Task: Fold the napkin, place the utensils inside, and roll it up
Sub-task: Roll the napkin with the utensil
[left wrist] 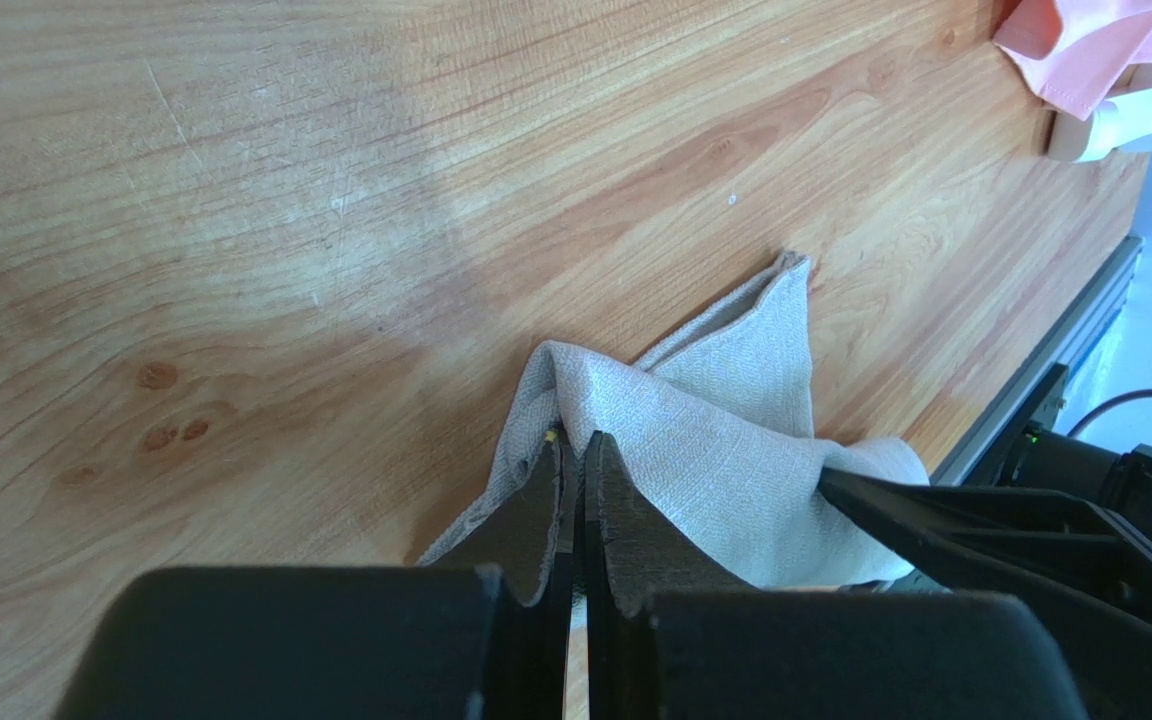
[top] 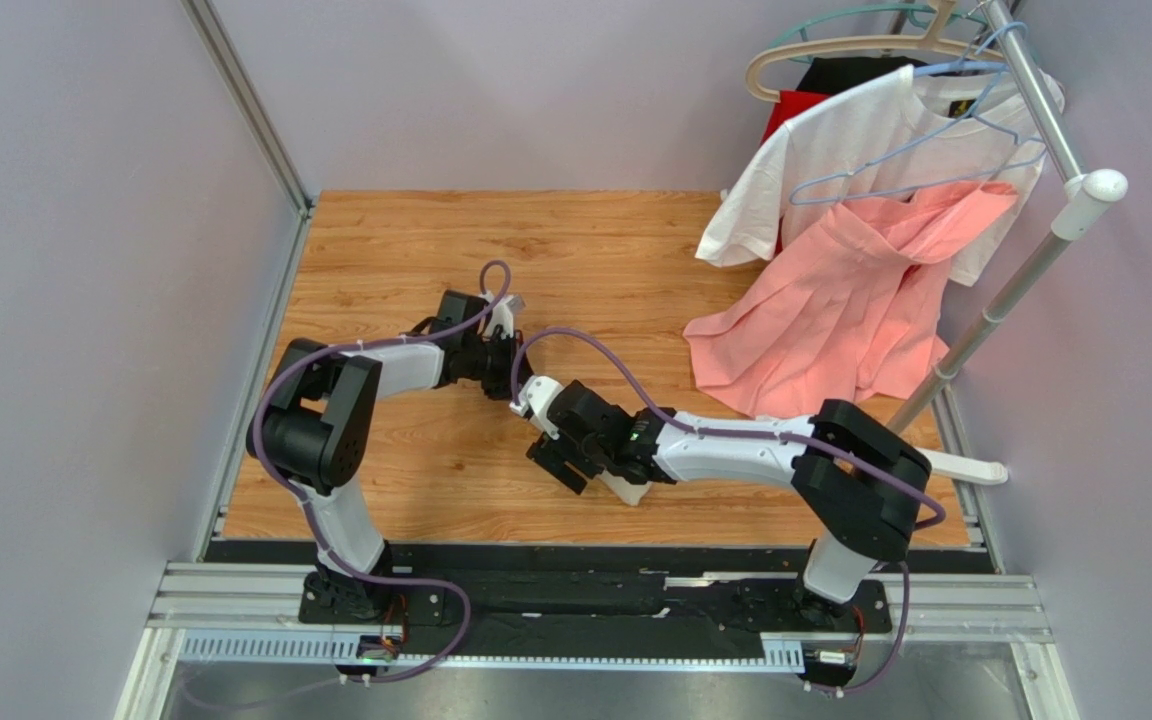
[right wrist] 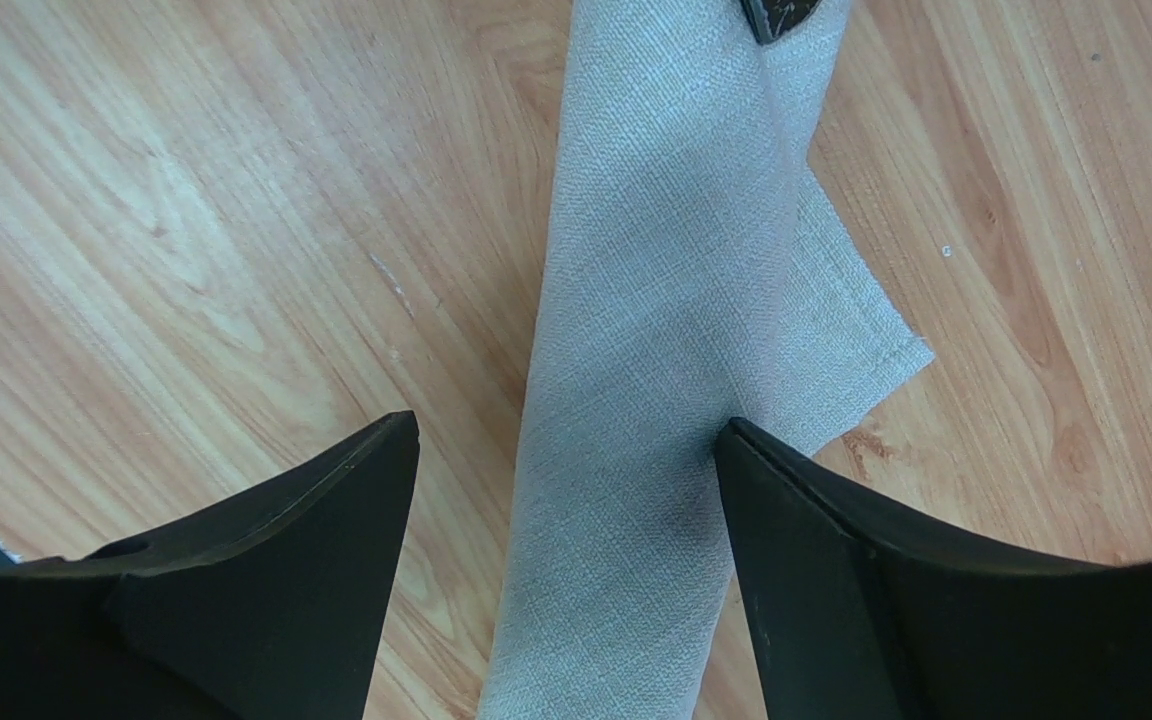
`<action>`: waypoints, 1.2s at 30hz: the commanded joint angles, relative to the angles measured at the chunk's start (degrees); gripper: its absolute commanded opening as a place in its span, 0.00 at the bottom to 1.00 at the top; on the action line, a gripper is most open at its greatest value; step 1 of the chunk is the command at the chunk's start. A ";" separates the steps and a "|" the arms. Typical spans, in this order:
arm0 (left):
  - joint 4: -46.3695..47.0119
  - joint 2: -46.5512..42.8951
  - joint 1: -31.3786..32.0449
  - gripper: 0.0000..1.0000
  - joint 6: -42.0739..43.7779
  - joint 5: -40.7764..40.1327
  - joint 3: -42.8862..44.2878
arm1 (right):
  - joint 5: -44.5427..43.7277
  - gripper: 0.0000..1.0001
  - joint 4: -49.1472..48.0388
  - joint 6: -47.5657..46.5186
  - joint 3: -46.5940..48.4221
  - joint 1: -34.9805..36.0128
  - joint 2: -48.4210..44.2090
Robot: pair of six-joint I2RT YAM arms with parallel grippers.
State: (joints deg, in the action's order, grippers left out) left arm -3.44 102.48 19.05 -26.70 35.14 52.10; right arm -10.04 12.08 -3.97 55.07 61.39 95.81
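The napkin [right wrist: 657, 300] lies on the wooden table as a long, narrow grey-beige roll with one loose corner sticking out to the right. My right gripper [right wrist: 564, 450] is open and straddles the roll, one finger [right wrist: 312, 525] on each side, the right one touching the cloth. My left gripper [left wrist: 575, 458] is shut on a bunched end of the napkin [left wrist: 717, 435]. In the top view both grippers, left [top: 504, 368] and right [top: 560, 450], meet at mid-table and hide the cloth. The utensils are out of view.
A salmon-pink garment [top: 823, 315] and a white T-shirt [top: 868, 150] hang from a rack at the back right, draping onto the table. The rack's white pole [top: 1003, 300] slants down the right side. Grey walls close off the left and back.
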 commanded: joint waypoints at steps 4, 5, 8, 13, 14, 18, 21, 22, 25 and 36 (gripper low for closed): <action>-0.43 0.45 0.02 0.00 1.30 0.46 1.25 | -3.67 0.68 -3.20 -1.31 1.36 0.31 2.98; -0.16 0.36 0.02 0.00 1.21 0.55 1.17 | -4.36 0.65 -3.11 -1.22 1.36 0.31 3.33; 0.72 -0.70 0.11 0.04 1.04 1.07 0.90 | -4.46 0.56 -2.67 -1.13 1.53 0.14 4.73; 1.68 -3.59 0.02 0.40 -0.37 0.99 0.55 | -2.79 0.38 -2.06 0.36 1.10 -0.91 5.79; 1.77 -4.47 0.02 0.45 -1.07 0.38 0.29 | -1.31 0.37 -1.80 0.80 1.09 -1.09 5.62; -0.15 -11.92 -0.50 0.64 -1.78 -4.27 -0.68 | 6.69 0.29 -1.36 3.26 0.48 -3.81 3.16; -2.43 -15.90 -1.64 0.66 -2.13 -7.17 -1.03 | 14.51 0.28 -1.09 5.63 0.30 -6.35 1.66; -2.71 -16.51 -1.91 0.66 -2.22 -7.62 -1.38 | 16.35 0.27 -1.18 5.98 0.30 -7.15 1.49; -2.89 -18.01 -2.52 0.66 -2.13 -7.80 -2.87 | 25.39 0.27 -1.44 7.83 0.48 -10.31 1.83; 10.03 -18.54 -2.52 0.67 -1.78 -3.68 -11.14 | 46.15 0.24 -4.96 11.52 1.53 -20.86 6.75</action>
State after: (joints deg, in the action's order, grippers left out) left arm -0.93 84.25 16.69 -28.38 29.39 41.89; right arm 25.36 9.10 5.04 55.44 42.78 100.47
